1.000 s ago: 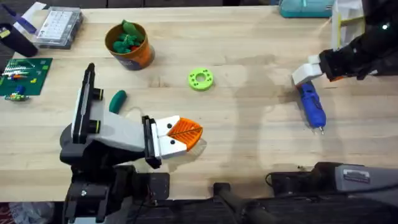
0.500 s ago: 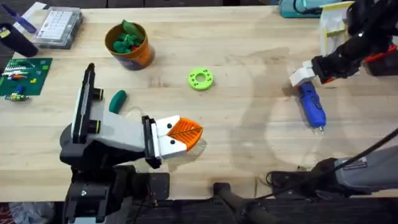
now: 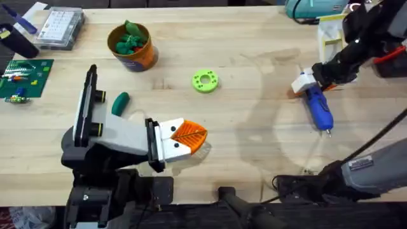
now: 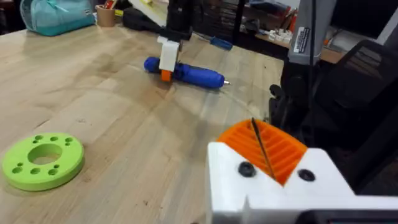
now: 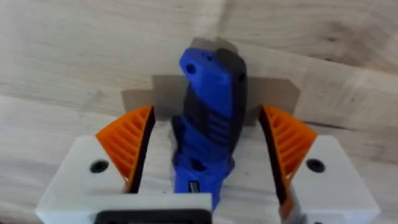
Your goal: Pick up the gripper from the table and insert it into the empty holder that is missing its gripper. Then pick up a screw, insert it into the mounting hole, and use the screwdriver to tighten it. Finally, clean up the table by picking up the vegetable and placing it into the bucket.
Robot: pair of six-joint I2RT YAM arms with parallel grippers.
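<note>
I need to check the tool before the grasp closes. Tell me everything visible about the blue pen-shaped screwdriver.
The blue pen-shaped screwdriver looks like smooth plastic, with a darker band along its body and a thin silver bit at one end. It lies flat on the light wooden table, at its right side, bit pointing toward the arms' bases. The right gripper straddles its rear end with open orange ribbed pads either side, not yet touching it.

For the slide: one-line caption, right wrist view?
Right gripper open, orange pads straddling the blue screwdriver lying on the table.
</note>
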